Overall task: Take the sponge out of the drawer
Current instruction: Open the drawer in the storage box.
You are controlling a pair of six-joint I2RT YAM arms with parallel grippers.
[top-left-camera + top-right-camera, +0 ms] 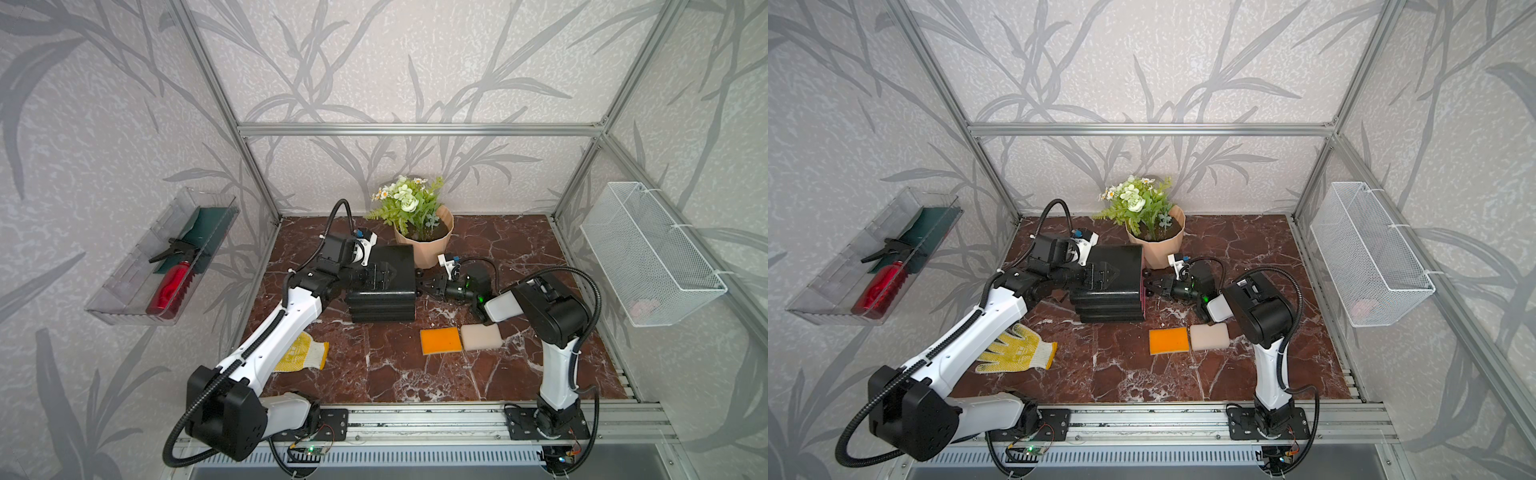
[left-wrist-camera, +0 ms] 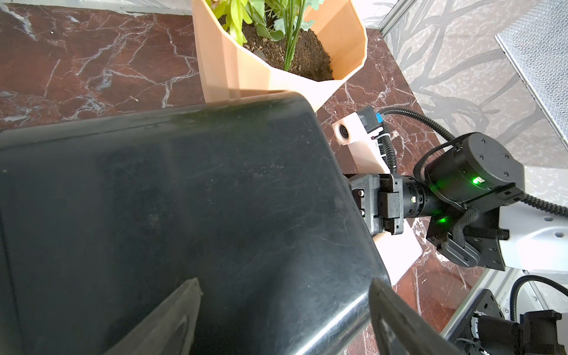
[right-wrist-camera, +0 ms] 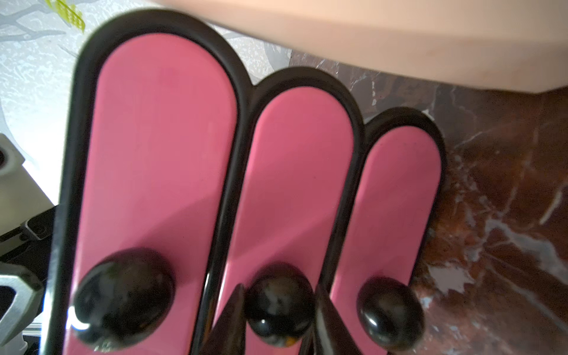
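Progress is barely begun: all three pink drawer fronts of the black drawer unit sit flush and shut. The sponge you want is therefore out of sight, presumably behind one of them, though you cannot tell which from here. Your left gripper lies over the unit's top with its jaws spread wide and nothing between them, placed, I would judge, to steady the unit. Your right gripper has a finger on each side of the middle knob, close against it; whether it already pinches the knob I cannot tell. An orange pad and a beige pad lie side by side on the table near the right arm, outside the unit, so do not count them as the job done. Left for you: clamp the knob, draw that drawer out, find the sponge and lift it clear.
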